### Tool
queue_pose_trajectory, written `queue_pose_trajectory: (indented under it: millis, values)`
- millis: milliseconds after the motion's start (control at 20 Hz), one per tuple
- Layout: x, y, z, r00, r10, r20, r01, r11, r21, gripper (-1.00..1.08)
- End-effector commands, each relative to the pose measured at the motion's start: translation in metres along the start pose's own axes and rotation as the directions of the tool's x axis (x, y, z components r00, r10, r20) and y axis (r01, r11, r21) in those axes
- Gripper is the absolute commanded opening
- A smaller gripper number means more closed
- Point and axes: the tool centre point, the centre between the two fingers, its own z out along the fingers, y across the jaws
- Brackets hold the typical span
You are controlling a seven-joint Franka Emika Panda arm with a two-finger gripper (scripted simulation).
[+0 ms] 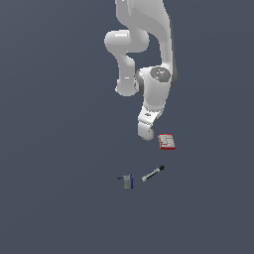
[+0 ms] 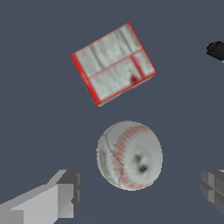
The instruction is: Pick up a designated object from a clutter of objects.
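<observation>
Nearest the wrist camera are the two grey, blocky fingers [image 2: 57, 199] of the gripper [image 2: 135, 194], one at each lower corner of that view, spread wide with nothing pinched between them. Just past them lies the small off-white ball with reddish baseball-style stitching [image 2: 129, 155], resting on the dark grey floor [image 2: 39, 109]. It sits roughly in the gap between the two fingers, but neither finger touches it.

Close beside the ball is the flat red-edged box with a white printed face [image 2: 113, 63], apart from it by a narrow strip of floor. The black tip of the slim grey marker [image 2: 215, 50] pokes in at the edge of the wrist view. In the exterior view the white arm [image 1: 149, 64] hangs low over the floor and its end hides the ball; the box [image 1: 167, 142] lies just to the exterior view's right of it, with the marker [image 1: 153, 173] and the small grey-and-blue block [image 1: 128, 181] farther off.

As a judgement, the approach and alignment look mostly done: the open jaws straddle the right object. Still left are the last descent, closing on the ball and lifting it clear of the clutter.
</observation>
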Motion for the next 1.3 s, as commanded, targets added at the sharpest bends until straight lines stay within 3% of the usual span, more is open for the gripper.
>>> queue_pose_trajectory:
  millis: [0,950,1000,1250]
  values:
    - [0.000,0.000,0.000,1.000,0.000,0.000,0.000,1.000,0.000,1.00]
    - [-0.001,-0.001,0.047,1.000,-0.005,-0.001,0.005,1.000,0.000,1.00]
    - [-0.001,-0.001,0.047,1.000,-0.005,-0.001,0.005,1.000,0.000,-1.00]
    - [-0.001,-0.001,0.047,1.000,-0.005,-0.001,0.005,1.000,0.000,-1.00]
